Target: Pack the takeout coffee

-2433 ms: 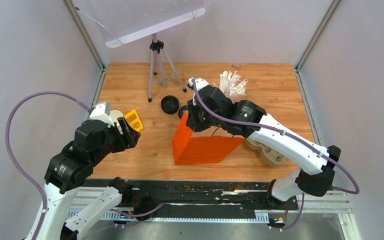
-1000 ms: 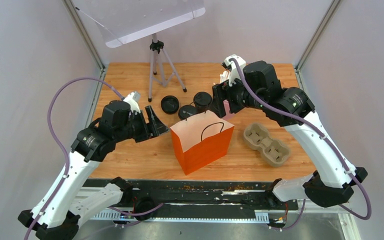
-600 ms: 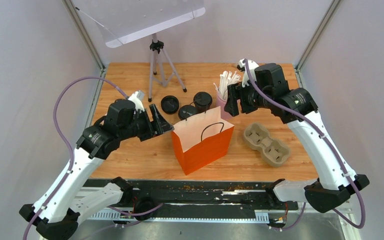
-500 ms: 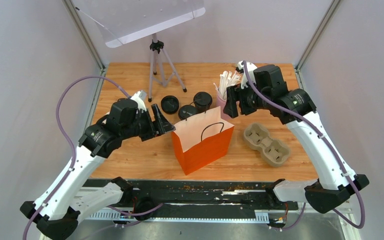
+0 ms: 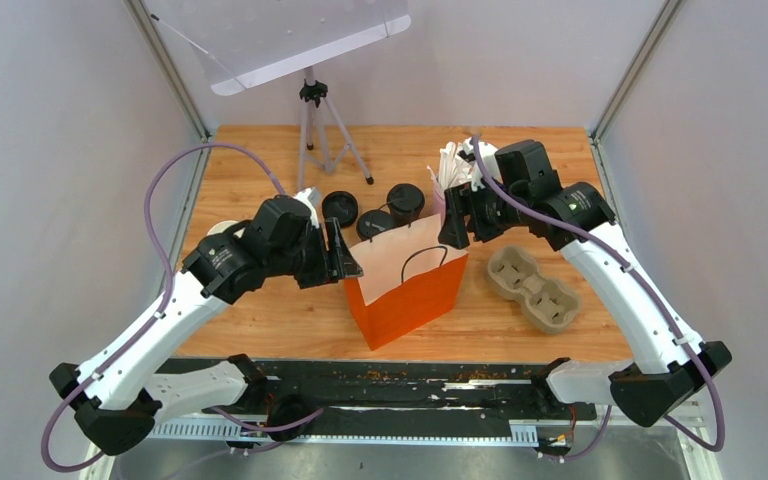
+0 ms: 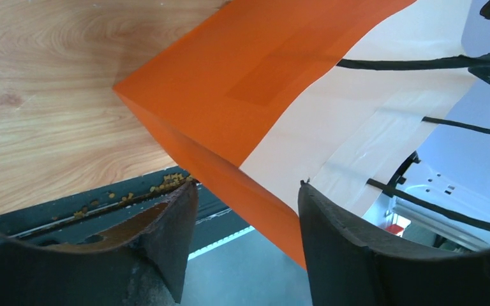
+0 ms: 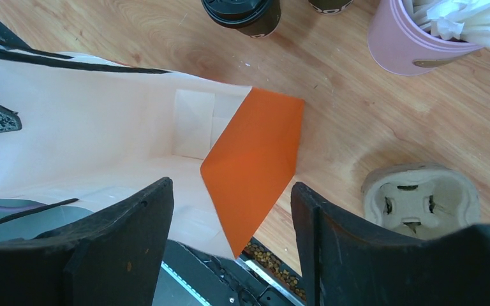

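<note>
1. Orange paper bag (image 5: 410, 295) stands upright and open-mouthed on the wooden table (image 5: 260, 170), with its white lining and black handles showing.
2. The left gripper (image 5: 346, 258) is at the bag's 9 o'clock edge. Its jaws are spread apart and straddle the orange side fold without clamping it. Whether a finger brushes the paper cannot be told.
3. The right gripper (image 5: 457, 232) hangs over the bag's 1 o'clock corner. Its jaws are wide apart with the orange side panel below the gap, and it holds nothing.
4. The takeout cups (image 5: 406, 200), black-lidded, stand on the table at the bag's 11 to 12 o'clock. They are outside the bag and unheld.
5. A pink cup of straws (image 7: 395, 48) stands at 1 o'clock.
6. A brown pulp tray (image 5: 532, 288) lies at 3 o'clock, apart from the bag.
</note>
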Controlling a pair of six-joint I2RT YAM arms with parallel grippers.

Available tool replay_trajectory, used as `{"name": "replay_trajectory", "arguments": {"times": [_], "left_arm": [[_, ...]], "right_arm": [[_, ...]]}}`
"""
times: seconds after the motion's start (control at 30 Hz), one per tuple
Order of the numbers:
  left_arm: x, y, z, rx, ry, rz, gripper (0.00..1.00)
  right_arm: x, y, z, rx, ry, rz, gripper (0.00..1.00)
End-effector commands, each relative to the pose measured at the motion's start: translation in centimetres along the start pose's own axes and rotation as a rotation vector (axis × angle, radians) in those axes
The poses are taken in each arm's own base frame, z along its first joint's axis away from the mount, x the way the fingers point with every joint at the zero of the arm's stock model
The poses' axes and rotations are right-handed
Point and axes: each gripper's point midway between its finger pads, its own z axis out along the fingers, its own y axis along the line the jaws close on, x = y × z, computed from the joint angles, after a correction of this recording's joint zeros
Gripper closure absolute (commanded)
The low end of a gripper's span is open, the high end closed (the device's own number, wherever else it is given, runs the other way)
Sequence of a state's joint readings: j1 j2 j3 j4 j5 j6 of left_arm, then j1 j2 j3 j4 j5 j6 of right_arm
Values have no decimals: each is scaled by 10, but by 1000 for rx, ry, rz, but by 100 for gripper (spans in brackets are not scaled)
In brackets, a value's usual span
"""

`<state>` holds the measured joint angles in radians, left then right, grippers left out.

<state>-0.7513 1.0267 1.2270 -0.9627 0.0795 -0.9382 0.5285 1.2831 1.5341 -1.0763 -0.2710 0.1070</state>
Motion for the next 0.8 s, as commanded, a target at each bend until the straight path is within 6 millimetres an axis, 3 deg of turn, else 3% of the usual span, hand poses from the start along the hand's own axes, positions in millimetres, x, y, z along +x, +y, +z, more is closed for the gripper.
{"name": "replay_trajectory", "arguments": {"times": [0.0, 0.07, 0.2, 0.3, 0.4, 0.53, 0.63, 0.77], "left_arm": [[-3, 0, -9, -40, -7, 9, 38], [-5, 2, -11, -72, 5, 34, 46], [-17, 11, -21, -166, -12, 112, 76], [-23, 12, -27, -180, -23, 174, 85], [-25, 9, -30, -162, -22, 230, 88], [-24, 10, -36, -154, -4, 316, 89], [-22, 23, -37, -198, 14, 369, 85], [-27, 37, -47, -285, 17, 409, 79]], "right_arm": [[-9, 7, 0, -39, -35, 3, 33], [-6, 8, 2, -50, -17, 11, 34], [-1, 8, 2, -45, 8, 23, 35], [0, 8, -6, -23, 6, 41, 36], [5, 19, -10, -13, 13, 66, 37], [12, 52, -3, -10, 18, 74, 37], [14, 72, 8, 20, 9, 91, 36], [11, 80, 21, 107, -4, 127, 35]]}}
